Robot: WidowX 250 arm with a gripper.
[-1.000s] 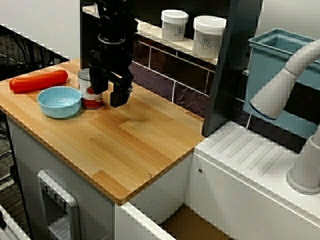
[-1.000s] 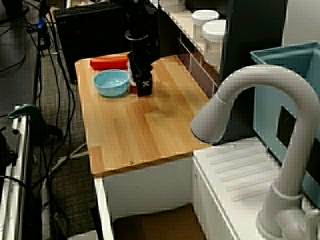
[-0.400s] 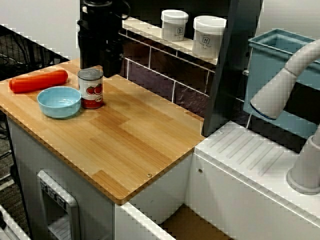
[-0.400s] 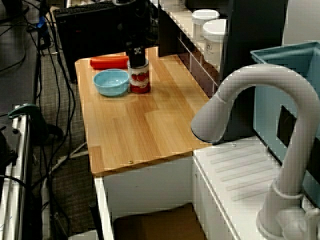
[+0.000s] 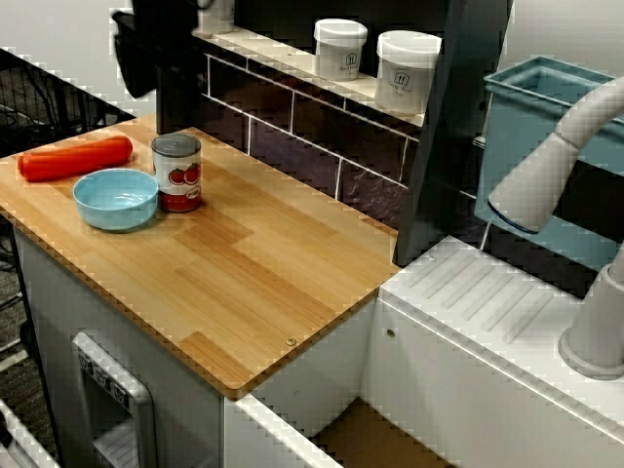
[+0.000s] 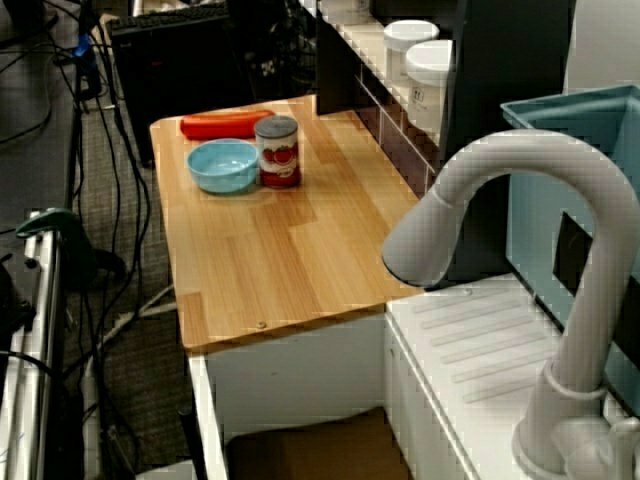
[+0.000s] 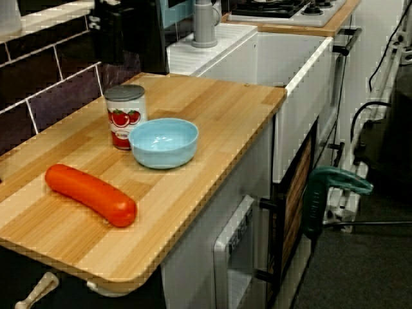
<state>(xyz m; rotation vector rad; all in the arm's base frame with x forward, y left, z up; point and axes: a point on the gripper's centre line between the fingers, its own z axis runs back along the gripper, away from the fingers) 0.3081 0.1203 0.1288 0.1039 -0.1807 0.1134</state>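
A tomato can (image 5: 177, 173) stands upright on the wooden counter (image 5: 263, 263), touching the bowl beside it. Just left of it sits a light blue bowl (image 5: 115, 198), and behind that lies a long red-orange sausage-shaped piece (image 5: 75, 158). The gripper (image 5: 141, 58) is a dark mass high at the back left, well above and behind the can, holding nothing that shows. One of its fingers shows against the pale wall. In the view along the counter the can (image 6: 278, 151) and bowl (image 6: 223, 165) stand free of the gripper. From the counter's end, the can (image 7: 125, 116), bowl (image 7: 163, 142) and red piece (image 7: 90, 194) form a triangle.
Two white jars (image 5: 340, 49) (image 5: 408, 70) stand on a shelf over the tiled back wall. A dark post (image 5: 439, 136) bounds the counter's right end. Beyond it are a white drainboard (image 5: 487, 302), a grey faucet (image 5: 556, 166) and a teal bin (image 5: 546, 107).
The gripper, which stood low around the can a second ago, has risen up and back to the left. The can stays where it was beside the bowl.
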